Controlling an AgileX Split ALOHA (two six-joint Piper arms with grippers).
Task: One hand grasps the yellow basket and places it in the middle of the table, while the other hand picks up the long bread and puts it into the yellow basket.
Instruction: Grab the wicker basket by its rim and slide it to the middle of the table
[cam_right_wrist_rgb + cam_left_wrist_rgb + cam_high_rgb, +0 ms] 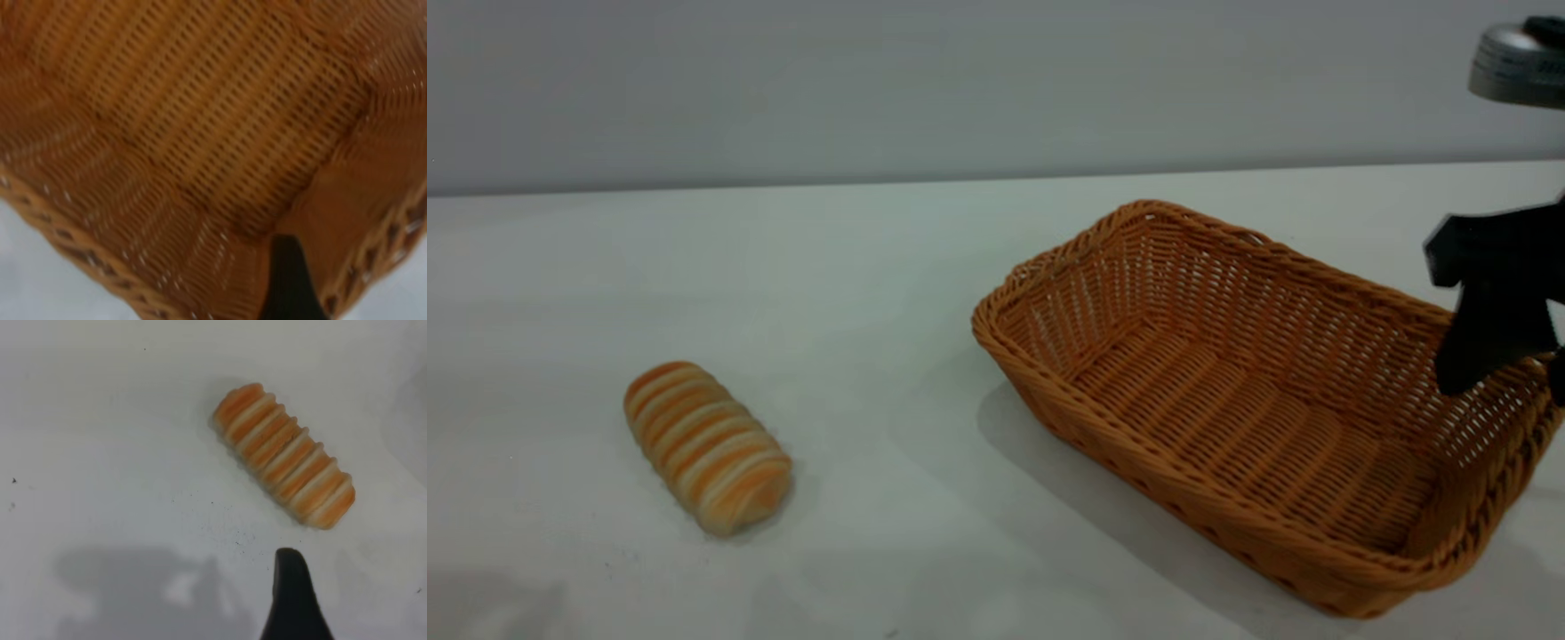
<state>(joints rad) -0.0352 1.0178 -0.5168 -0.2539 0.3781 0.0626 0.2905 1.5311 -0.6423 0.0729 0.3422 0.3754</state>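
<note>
**No readable text**

Nothing can be read anywhere. The grey housing at the exterior view's upper right carries a faint dark marking along its side, too blurred to make out as letters or numbers.

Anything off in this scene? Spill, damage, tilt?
Nothing stands out. The yellow basket sits flat and empty on the table, right pincer at its far-right rim. The long bread lies intact on the table, apart from the basket.
</note>
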